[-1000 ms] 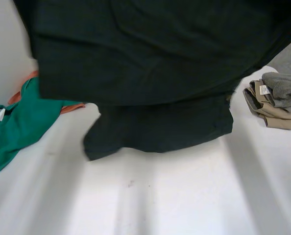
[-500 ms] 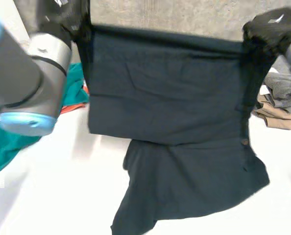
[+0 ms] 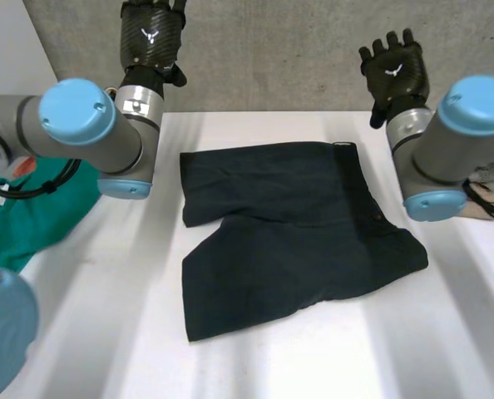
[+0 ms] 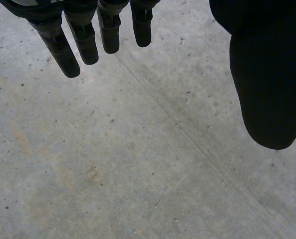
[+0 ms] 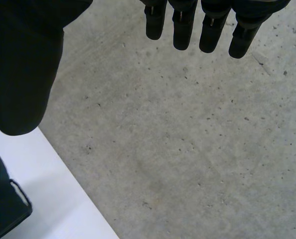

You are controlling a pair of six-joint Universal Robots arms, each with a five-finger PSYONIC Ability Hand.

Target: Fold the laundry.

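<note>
The dark shorts [image 3: 288, 224] lie spread at the middle of the white table [image 3: 355, 357], one leg skewed toward 7 o'clock and the other toward 10, with a green garment [image 3: 39, 216] well apart at 9 o'clock. Past the far edge, at 11 and 1 o'clock, the left hand [image 3: 151, 37] and right hand [image 3: 394, 71] are raised in front of the concrete wall [image 4: 138, 159], fingers straight and holding nothing. To fold well, I judge they should pinch both layers along the near leg's edge and lay it squarely over the far leg.
</note>
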